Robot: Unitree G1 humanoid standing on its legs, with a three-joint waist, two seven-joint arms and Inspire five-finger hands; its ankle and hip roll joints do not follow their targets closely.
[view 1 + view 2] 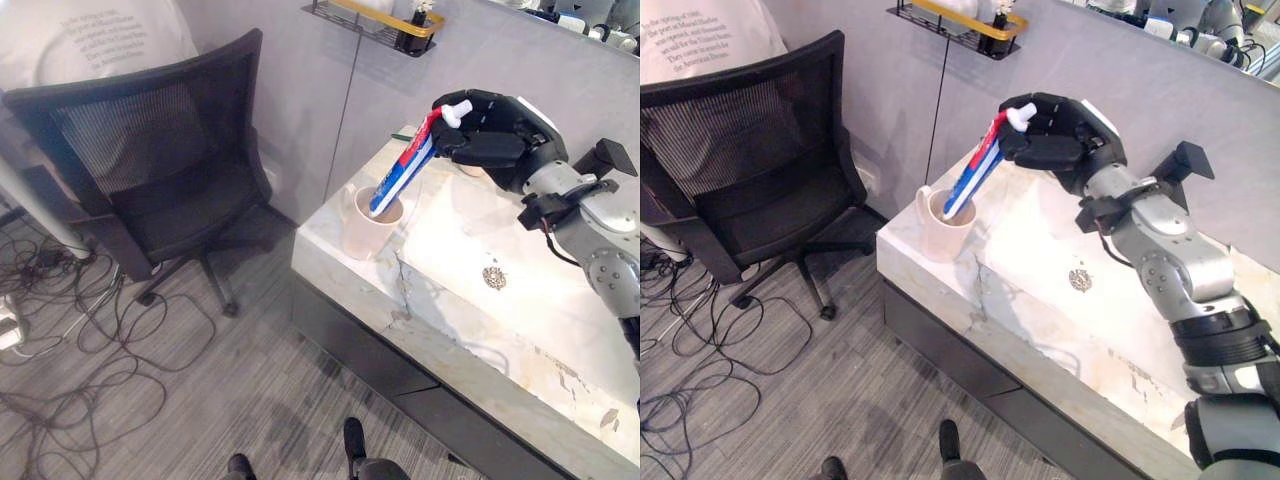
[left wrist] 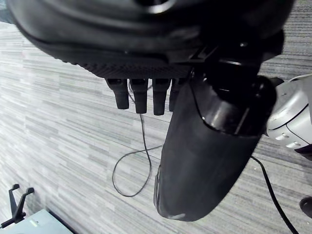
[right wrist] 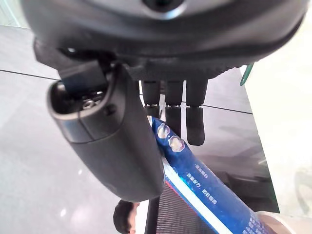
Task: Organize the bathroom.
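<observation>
A red, white and blue toothpaste tube point(image 1: 405, 165) slants down with its white cap up, its lower end inside a beige cup point(image 1: 368, 223) that stands on the left end of the marble counter point(image 1: 440, 310). My right hand point(image 1: 495, 135) is curled round the tube's top, just above and right of the cup. In the right wrist view the tube point(image 3: 204, 187) runs past my fingers point(image 3: 168, 107) down to the cup's rim point(image 3: 282, 222). My left hand point(image 2: 146, 92) hangs over the grey floor with relaxed fingers holding nothing.
A black mesh office chair point(image 1: 160, 170) stands left of the counter, with loose cables point(image 1: 70, 340) on the floor beside it. A black and yellow wall shelf point(image 1: 375, 25) hangs above the cup. The sink basin point(image 1: 470, 240) with its drain point(image 1: 494, 277) lies right of the cup.
</observation>
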